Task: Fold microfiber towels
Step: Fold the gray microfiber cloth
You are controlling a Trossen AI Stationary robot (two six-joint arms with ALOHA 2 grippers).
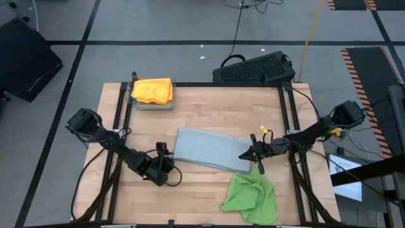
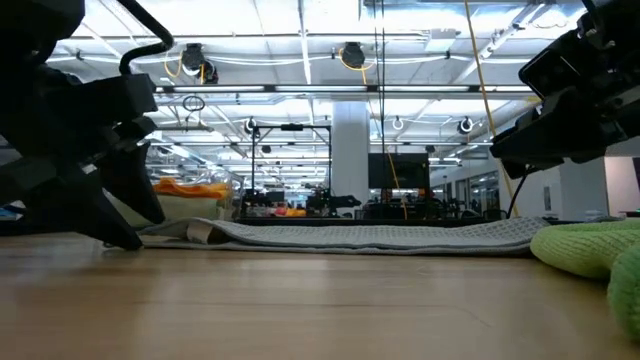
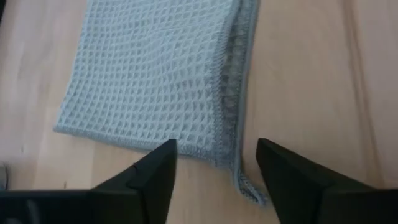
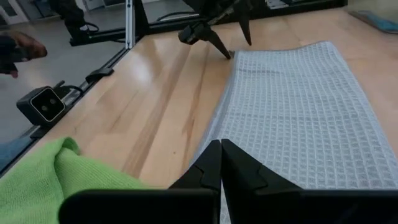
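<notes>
Grey waffle-weave towel (image 1: 209, 149) lies folded flat as a long band across the middle of the wooden tabletop (image 1: 209, 107), one short end toward each arm. Left arm reaches in low from the left edge, its gripper (image 1: 162, 166) at the towel's near left corner; the left wrist view shows its jaws set moderately apart and empty, the fingertips (image 3: 160, 163) just short of the towel's stitched edge, with the corner lying between and slightly beyond them. Right arm extends in from the right edge, its gripper (image 1: 252, 154) at the towel's right end. In the right wrist view its jaws are pressed together, tips over the towel's near edge; whether any cloth is pinched between them cannot be told. Bright green towel (image 1: 251, 195) lies crumpled on the tabletop near the front edge, just beside the grey towel's right end and below the right gripper. Orange towel (image 1: 152, 89) sits in a clear plastic bin at the back left corner, the bin's see-through side showing beneath it, well apart from both grippers.
</notes>
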